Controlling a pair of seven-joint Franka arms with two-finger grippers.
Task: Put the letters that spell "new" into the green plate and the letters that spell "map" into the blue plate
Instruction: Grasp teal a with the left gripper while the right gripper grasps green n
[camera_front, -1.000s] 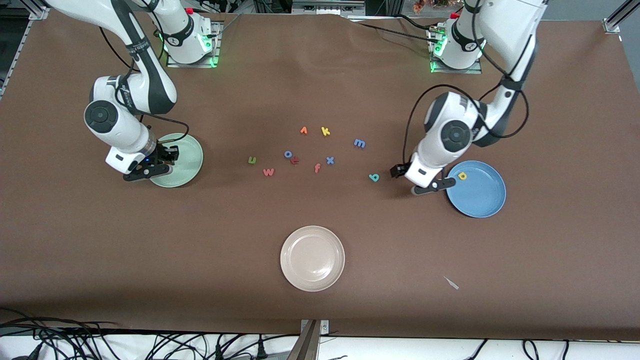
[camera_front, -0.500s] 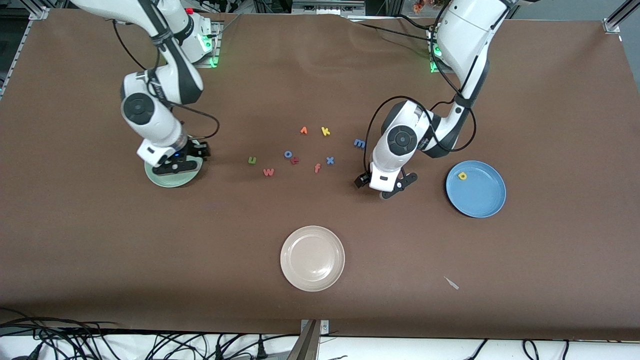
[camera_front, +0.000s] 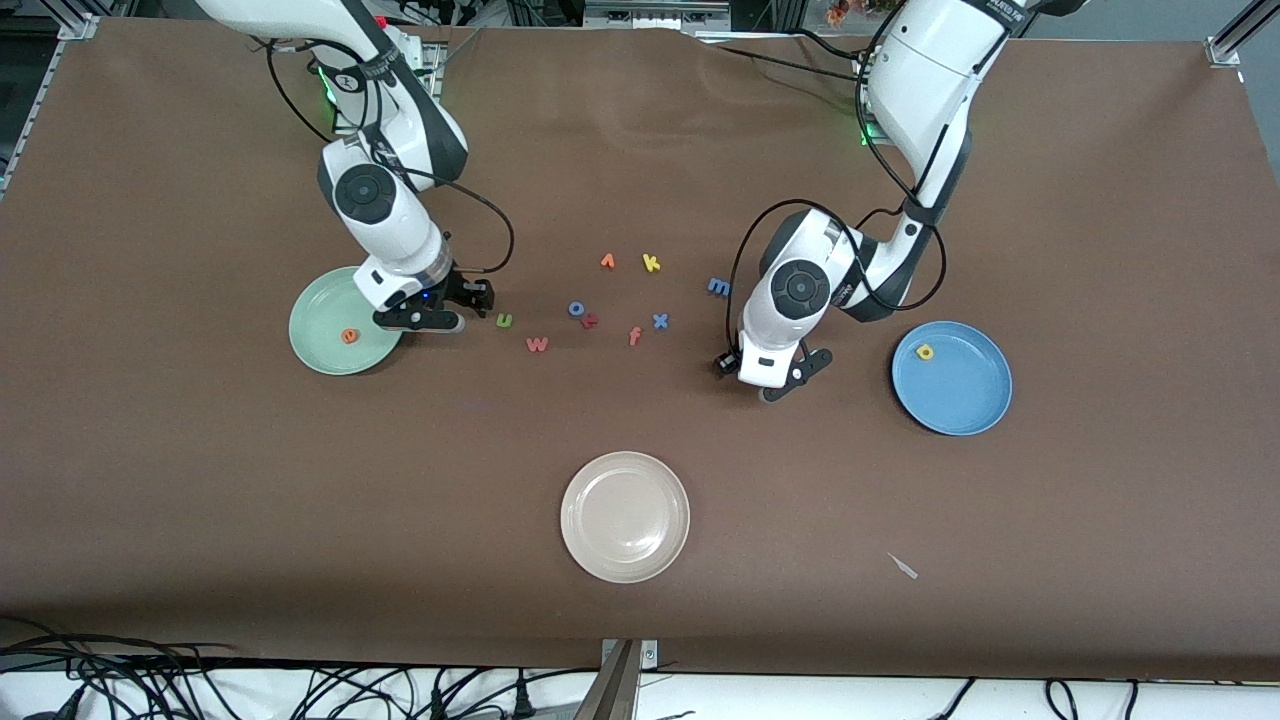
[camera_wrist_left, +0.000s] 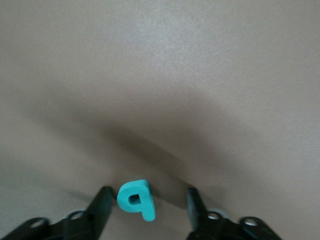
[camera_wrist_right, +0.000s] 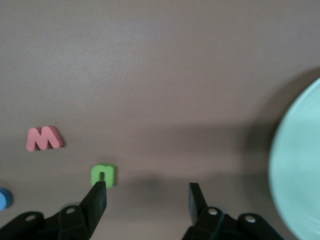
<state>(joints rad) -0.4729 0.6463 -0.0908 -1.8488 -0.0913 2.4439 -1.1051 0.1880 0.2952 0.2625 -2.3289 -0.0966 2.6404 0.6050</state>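
Orange e (camera_front: 348, 336) in green plate (camera_front: 318, 350); yellow a (camera_front: 925, 352) in blue plate (camera_front: 960, 400). Green n (camera_front: 505, 320), pink w (camera_front: 537, 344), blue m (camera_front: 719, 287) on table (camera_front: 200, 500) between plates. Teal p (camera_wrist_left: 136, 198) between left hand (camera_wrist_left: 147, 201) fingers, grip unclear. Right hand (camera_wrist_right: 147, 196) released beside green plate, near n.

Front camera: high, facing both arm bases, whole brown surface (camera_front: 200, 480) in frame. Right wrist camera: close, looking down past its fingers (camera_wrist_right: 100, 197); shares the small green foam letter (camera_wrist_right: 103, 175) (camera_front: 504, 320) and the round mint-green plate (camera_wrist_right: 300, 165) (camera_front: 315, 345) with front view. Left wrist camera: close, downward.
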